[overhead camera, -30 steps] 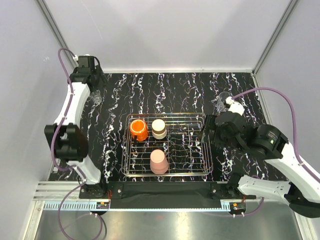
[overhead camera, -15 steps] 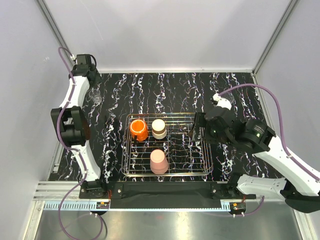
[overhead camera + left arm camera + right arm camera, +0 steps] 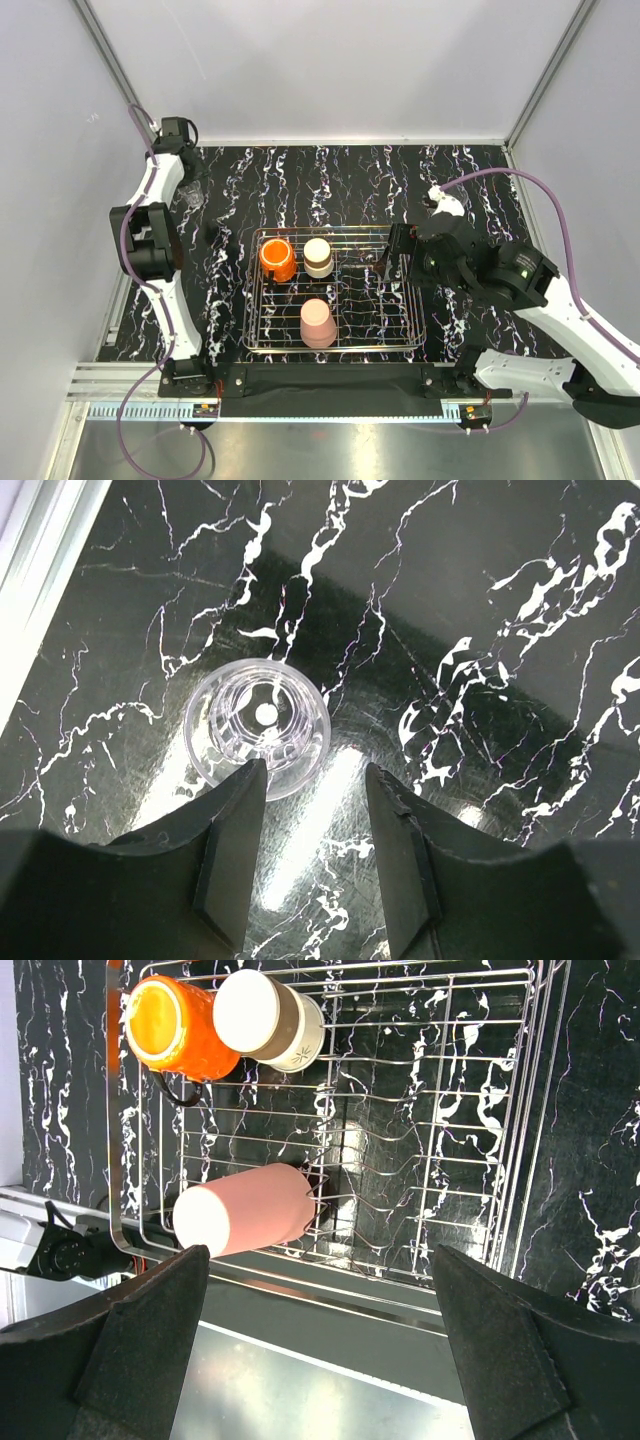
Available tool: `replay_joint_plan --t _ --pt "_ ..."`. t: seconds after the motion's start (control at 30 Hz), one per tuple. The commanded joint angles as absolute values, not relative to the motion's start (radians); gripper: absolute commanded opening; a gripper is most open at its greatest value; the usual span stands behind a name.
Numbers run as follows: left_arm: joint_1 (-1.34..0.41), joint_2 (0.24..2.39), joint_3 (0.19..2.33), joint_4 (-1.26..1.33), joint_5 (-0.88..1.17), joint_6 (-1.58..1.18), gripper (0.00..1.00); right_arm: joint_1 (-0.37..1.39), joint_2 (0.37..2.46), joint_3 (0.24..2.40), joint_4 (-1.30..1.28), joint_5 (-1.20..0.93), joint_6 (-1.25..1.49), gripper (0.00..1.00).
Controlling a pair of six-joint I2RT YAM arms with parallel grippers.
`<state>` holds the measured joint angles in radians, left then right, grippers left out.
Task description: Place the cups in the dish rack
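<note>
A clear glass (image 3: 258, 725) stands upright on the black marbled table at the far left corner. My left gripper (image 3: 315, 775) hovers over it, part open, with its left fingertip (image 3: 245, 785) over the glass's near rim. The glass lies just beyond the fingertips, and its near rim and bare table show between them. The dish rack (image 3: 330, 347) holds an orange cup (image 3: 276, 258), a cream cup with a brown band (image 3: 318, 256) and a pale pink tumbler (image 3: 318, 322) standing upside down. My right gripper (image 3: 398, 258) hangs wide open and empty above the rack's right side.
A white wall and metal frame post (image 3: 40, 540) run close beside the glass on the left. The rack's right half (image 3: 440, 1130) holds only bare wire prongs. The table's near edge has a black strip and metal rail (image 3: 320, 385).
My left arm has come down and its jaws have narrowed above the glass. My right arm has shifted slightly left above the rack.
</note>
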<state>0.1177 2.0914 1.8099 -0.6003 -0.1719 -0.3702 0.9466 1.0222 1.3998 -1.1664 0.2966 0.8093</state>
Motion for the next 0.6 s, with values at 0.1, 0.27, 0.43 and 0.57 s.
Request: replay_joint_plan --t 0.1,0.27,0.43,0.57 --pt "0.126 2.088 1.807 -0.584 -0.21 -0.379 0.49 0.951 1.017 1.408 -1.123 0.287 0.818 1.0" --pt "0.126 2.112 1.804 -0.586 -0.207 -0.379 0.48 0.951 1.026 1.396 -1.114 0.284 0.818 1.0" --pt "0.126 2.149 1.831 -0.597 -0.209 -0.371 0.47 0.951 1.034 1.39 -1.14 0.304 0.825 1.0" --pt "0.124 2.174 1.859 -0.608 -0.207 -0.371 0.46 0.951 1.045 1.385 -1.17 0.339 0.833 1.0"
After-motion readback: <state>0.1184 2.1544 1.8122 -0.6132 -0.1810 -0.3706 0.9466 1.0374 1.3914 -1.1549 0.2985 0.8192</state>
